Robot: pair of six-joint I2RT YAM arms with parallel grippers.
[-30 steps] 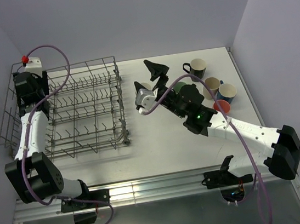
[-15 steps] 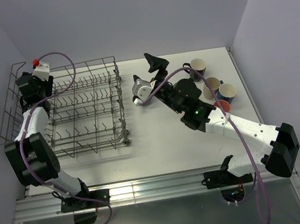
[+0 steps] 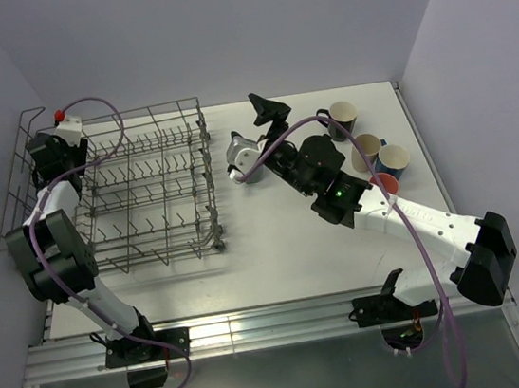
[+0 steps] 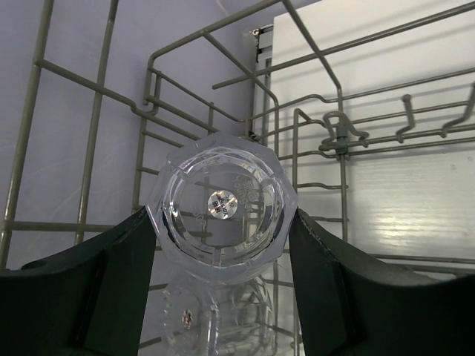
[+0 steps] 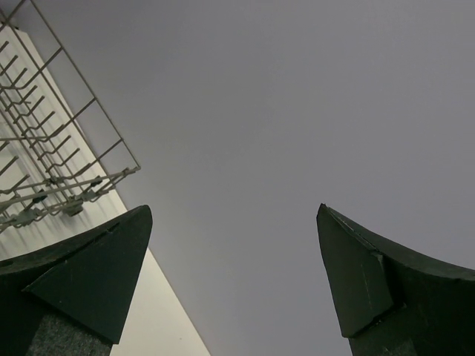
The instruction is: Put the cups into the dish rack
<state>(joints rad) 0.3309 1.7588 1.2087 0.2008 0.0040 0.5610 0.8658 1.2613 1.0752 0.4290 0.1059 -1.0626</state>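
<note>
A clear, many-sided glass tumbler, its thick round base seen end-on, is clamped in the left gripper at the far-left corner of the grey wire dish rack. The right gripper stands wide apart and empty, right of the rack.

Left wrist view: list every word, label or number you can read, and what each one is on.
Nothing can be read.
Clear glass tumbler, gripped between the left fingers: a small round sticker on it, print too small to read.
Dish rack: no text.
</note>
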